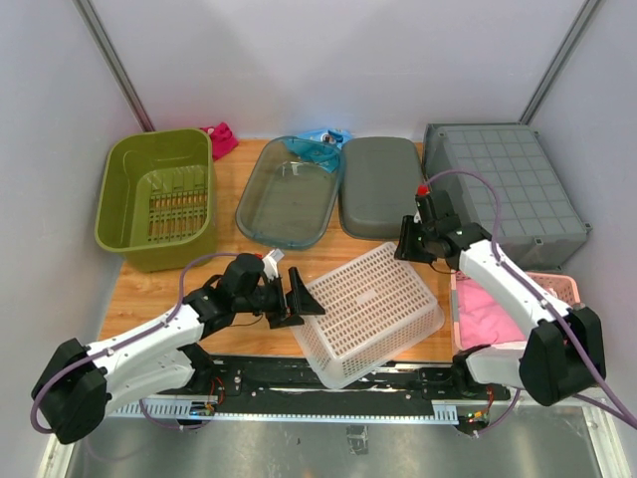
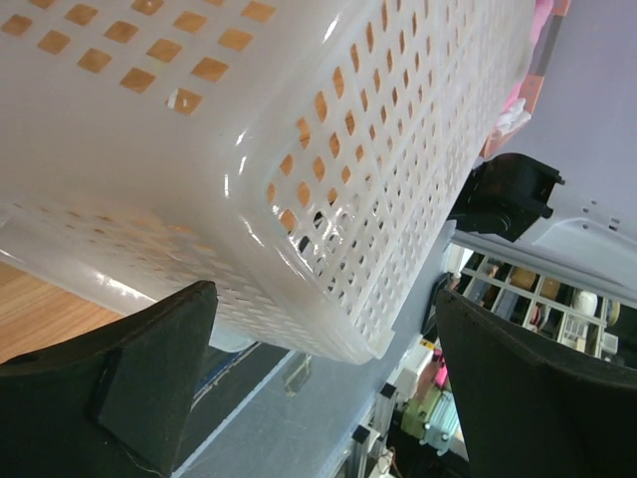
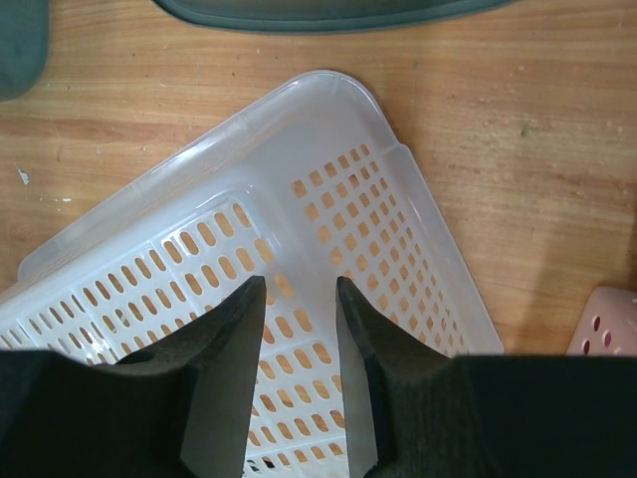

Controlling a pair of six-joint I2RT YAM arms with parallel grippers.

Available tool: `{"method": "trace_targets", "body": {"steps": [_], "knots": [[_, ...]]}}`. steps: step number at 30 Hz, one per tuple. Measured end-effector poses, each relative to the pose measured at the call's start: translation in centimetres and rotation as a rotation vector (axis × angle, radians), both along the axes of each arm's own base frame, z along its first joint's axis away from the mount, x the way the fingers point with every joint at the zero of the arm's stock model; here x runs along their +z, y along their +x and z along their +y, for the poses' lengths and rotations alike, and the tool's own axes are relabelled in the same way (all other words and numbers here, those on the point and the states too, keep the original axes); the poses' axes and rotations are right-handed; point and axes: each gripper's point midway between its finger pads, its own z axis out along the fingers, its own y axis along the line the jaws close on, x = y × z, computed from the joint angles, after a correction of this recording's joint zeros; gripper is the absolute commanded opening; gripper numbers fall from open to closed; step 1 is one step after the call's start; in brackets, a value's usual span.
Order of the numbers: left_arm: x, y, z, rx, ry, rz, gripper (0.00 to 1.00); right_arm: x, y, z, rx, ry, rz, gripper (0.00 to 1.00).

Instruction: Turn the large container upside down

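- The white perforated basket lay at 6 o'clock on the wooden surface. It sat skewed, with its gridded base up and its near corner hanging over the rail. I judged the flip done or nearly so.
- My left gripper sat at the basket's 9 o'clock with its jaws spread wide. They framed the near corner without touching it and held nothing. I took that to mean it had either let go or was lined up to nudge.
- My right gripper hovered at the basket's 1 o'clock, over the far corner. Its jaws were only narrowly parted, straddling the corner ridge. I could not tell whether they touched it.
- The olive-green tub at 10 o'clock and the grey crate at 2 o'clock stood well apart from the basket, leaving room to turn it.
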Motion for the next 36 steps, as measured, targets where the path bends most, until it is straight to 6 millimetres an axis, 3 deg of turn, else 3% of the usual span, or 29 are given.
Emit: {"method": "trace_targets", "body": {"steps": [8,18,25,36], "knots": [[-1.3,1.0,0.1,0.033,0.047,0.034,0.98,0.0,-2.4,-1.3,-0.080,0.032,-0.020,0.39],[-1.5,3.3,-1.3,0.019,0.105,0.072,0.98,-0.1,-3.9,-3.5,-0.133,-0.042,-0.009,0.41],[-1.7,4.9,-1.8,0.011,0.119,0.062,0.98,-0.2,-4.8,-4.3,-0.124,-0.073,0.005,0.53],[-1.4,9.6,-4.0,-0.060,0.178,-0.009,0.98,0.0,-5.7,-6.1,-0.125,-0.171,0.032,0.65]]}}
